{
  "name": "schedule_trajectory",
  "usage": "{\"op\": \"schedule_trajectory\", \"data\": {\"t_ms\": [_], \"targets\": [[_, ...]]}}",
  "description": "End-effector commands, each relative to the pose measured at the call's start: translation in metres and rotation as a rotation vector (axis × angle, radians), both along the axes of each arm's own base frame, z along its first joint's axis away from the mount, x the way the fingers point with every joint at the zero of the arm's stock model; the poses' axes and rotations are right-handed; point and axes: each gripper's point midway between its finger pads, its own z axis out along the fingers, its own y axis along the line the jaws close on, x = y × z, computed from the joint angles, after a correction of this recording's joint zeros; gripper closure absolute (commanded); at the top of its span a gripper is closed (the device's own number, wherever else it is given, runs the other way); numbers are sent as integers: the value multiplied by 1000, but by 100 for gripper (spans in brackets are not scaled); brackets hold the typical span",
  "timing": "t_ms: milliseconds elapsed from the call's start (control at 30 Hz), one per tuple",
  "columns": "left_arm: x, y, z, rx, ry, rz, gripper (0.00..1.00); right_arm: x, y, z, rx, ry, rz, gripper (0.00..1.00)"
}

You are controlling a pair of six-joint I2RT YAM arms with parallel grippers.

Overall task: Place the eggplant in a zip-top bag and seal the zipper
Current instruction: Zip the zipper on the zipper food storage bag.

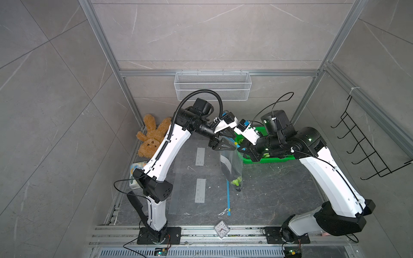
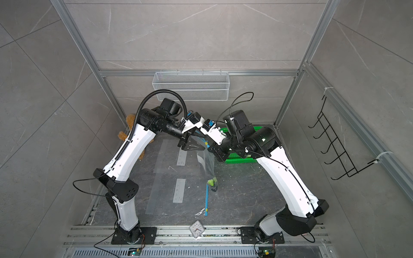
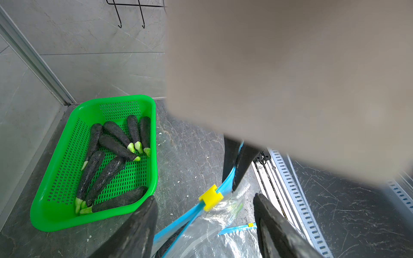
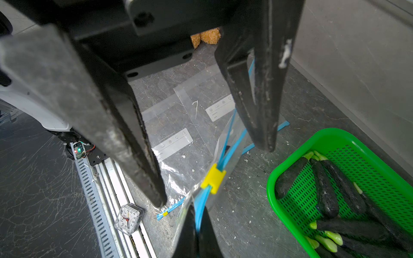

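the right hand [image 4: 197, 225] is clamped shut on the blue zipper track of a clear zip-top bag [image 1: 232, 163], holding it up off the bench [image 1: 279, 189] so that it hangs down. in the left wrist view its two dark fingers [image 3: 237, 160] pinch the track just past the yellow slider [image 3: 211, 197]. the left hand [image 3: 204, 198] is open, one finger on each side of the slider, with a gap showing on both sides. on the left hand's side of the slider the two blue strips run apart, and toward the right hand they lie together.

the eggplant [image 1: 236, 181] is inside the hanging bag, low down, its pale green cap at the bottom end in both top views.

just behind the right hand a green perforated basket [image 3: 44, 212] sits on the bench at the back corner with more dark eggplants [image 3: 116, 147] piled in it. two spare bags [image 1: 196, 192] lie flat on the bench beneath the arms. a small square clock [image 1: 222, 229] sits at the front rail and a brown plush toy [image 1: 152, 136] leans by the left arm.
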Motion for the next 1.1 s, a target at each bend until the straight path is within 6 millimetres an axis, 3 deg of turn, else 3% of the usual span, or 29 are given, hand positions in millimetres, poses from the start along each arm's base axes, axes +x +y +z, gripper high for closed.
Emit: {"op": "schedule_trajectory", "data": {"t_ms": [0,267,633,733,933,1067], "targets": [[-8,1,9,-39,0,-39,31,0,8,10,38,-15,11,100],[-6,0,5,-33,14,-41,55,5,6,9,28,-24,-9,100],[-7,-2,0,-36,39,-57,57,11,5,8,28,-40,-40,100],[-8,-3,-2,-36,52,-63,49,13,5,10,34,-46,-49,100],[-8,-2,-8,-20,72,-61,58,18,6,9,32,-54,-61,100],[-9,-1,-9,-13,77,-58,74,19,7,9,34,-56,-63,100]]}}
